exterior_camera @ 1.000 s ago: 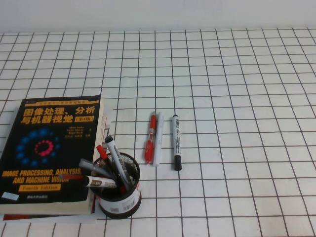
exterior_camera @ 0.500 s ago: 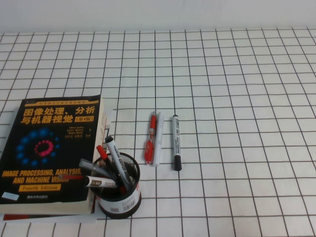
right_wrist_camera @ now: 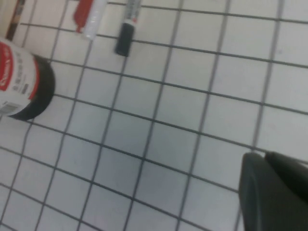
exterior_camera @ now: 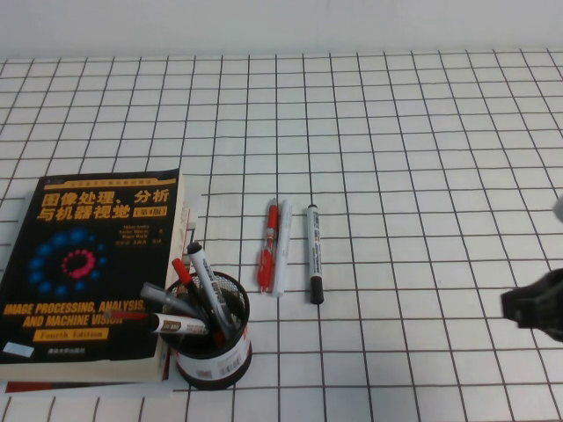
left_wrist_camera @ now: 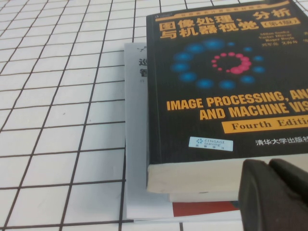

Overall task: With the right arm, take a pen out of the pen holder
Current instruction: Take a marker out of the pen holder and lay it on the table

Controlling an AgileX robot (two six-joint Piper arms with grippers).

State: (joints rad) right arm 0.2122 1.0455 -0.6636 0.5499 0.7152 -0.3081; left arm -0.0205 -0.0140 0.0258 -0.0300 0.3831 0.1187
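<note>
Closed and empty, the right gripper [exterior_camera: 531, 309] hangs at the right edge of the table [exterior_camera: 422, 132], open grid separating it from the pen holder [exterior_camera: 211, 343]; the left gripper [left_wrist_camera: 268, 166], also closed, hangs short of the book [left_wrist_camera: 216, 86].

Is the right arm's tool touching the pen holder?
Apart. High view: right tool at the right edge, many bare squares from the pen holder; left wrist view: left tool hovers by the book.

Shining bright and even; casting only soft, short shadows beside the pen holder [exterior_camera: 211, 330] and the book [exterior_camera: 88, 272]; blurring the right gripper [exterior_camera: 515, 308] at the high view's right edge.
</note>
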